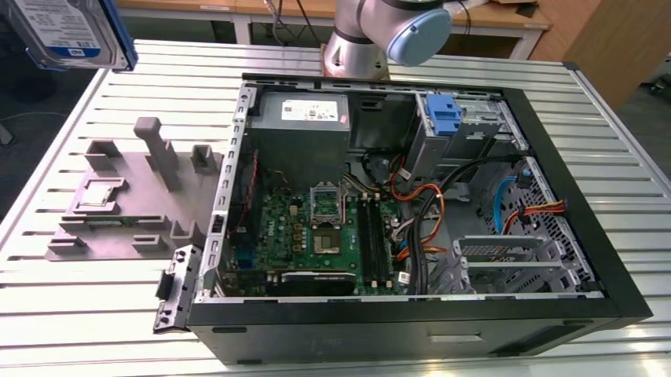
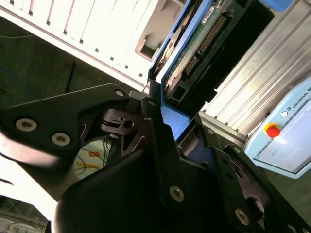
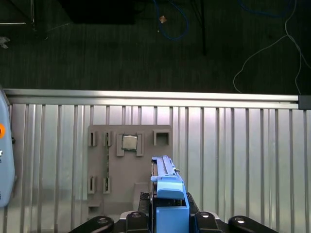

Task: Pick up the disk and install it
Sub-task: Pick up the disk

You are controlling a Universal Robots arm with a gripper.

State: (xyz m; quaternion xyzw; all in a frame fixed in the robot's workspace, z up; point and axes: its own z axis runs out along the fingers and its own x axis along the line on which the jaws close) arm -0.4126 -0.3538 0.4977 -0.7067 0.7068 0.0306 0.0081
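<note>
Exterior view puts the disk point(image 1: 71, 31) aloft at the exterior view's upper left. It is a flat silver-grey slab with a white-and-blue label, set inside a glossy blue plastic carrier. In the first wrist view the black pincer point(image 3: 169, 201) pinches that carrier's edges above a matte grey moulded fixture plate point(image 3: 129, 165), which lies on the ribbed aluminium worktop point(image 3: 243, 160). Beside the plate, toward the exterior view's right, an open black computer case point(image 1: 419, 330) exposes its green motherboard point(image 1: 314, 236) and tangled cables point(image 1: 425, 212).

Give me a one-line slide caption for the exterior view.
The disk hangs in the air over the slatted table, apart from the grey parts fixture and the open computer case.
</note>
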